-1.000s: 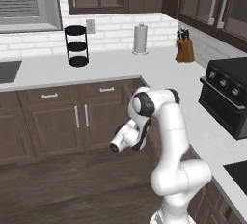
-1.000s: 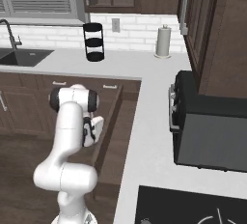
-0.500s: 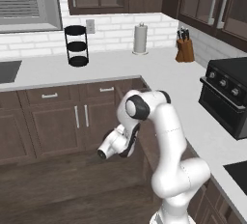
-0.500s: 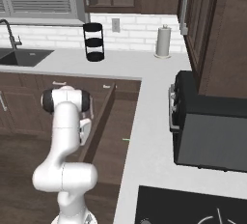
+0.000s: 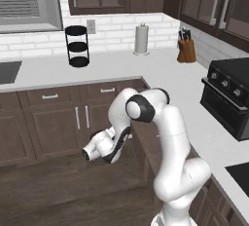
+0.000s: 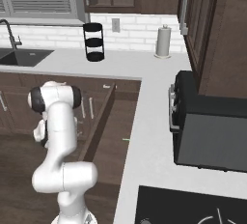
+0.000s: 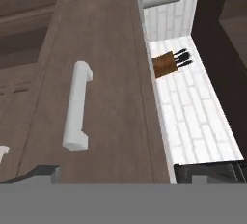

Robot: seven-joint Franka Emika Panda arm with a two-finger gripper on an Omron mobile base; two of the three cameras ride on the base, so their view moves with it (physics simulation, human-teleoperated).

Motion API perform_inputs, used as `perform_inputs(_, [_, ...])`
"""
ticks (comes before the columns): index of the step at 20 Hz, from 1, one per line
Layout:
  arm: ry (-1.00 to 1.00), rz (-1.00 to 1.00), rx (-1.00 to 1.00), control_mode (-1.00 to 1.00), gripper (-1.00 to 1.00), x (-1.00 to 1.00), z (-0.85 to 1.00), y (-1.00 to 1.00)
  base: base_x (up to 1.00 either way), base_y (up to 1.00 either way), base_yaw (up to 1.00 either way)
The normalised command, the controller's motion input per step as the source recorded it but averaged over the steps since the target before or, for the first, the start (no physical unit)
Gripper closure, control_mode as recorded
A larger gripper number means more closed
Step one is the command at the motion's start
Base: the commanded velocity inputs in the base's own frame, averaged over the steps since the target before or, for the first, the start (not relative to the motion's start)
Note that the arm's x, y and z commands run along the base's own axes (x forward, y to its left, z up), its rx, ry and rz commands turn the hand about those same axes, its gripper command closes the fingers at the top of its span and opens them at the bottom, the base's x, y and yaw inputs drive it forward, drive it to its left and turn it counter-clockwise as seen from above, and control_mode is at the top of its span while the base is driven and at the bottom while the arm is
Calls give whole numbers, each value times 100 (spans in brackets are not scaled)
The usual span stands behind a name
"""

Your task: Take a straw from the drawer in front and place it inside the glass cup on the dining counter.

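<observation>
The arm has swung lower and leftward, folded at the elbow, away from the drawer (image 6: 99, 121). Its claw (image 5: 89, 154) points toward the drawer front; whether it gapes cannot be told. The hand camera faces the drawer's handle (image 7: 76, 106).

- In the right base view the robot's own arm covers part of the open drawer (image 6: 99, 121); its inside is too dark to make out.
- A tiny green speck (image 6: 125, 139) beside the drawer is too small to identify.
- In the left base view the fingers at the hand's (image 5: 90, 153) tip cannot be told apart.
- The hand view's bottom edge cuts off the drawer front (image 7: 111, 97).
</observation>
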Motion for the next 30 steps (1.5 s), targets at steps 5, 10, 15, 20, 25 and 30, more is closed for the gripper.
perform_inputs(5, [-2, -36, 24, -100, -100, -64, 65, 4, 0, 0, 0])
perform_inputs(10, [0, -52, 45, -100, -100, -50, 69, -29, 0, 0, 0])
perform_inputs(15, [-1, -49, 34, -100, -100, -24, 100, -26, 0, 0, 0])
perform_inputs(20, [0, -42, 25, -100, -100, -2, 87, -41, 0, 0, 0])
perform_inputs(25, [-10, -36, 22, -100, -100, 0, 15, -60, 0, 0, 0])
perform_inputs(30, [-8, -28, 25, -100, -100, 0, -5, -59, 0, 0, 0])
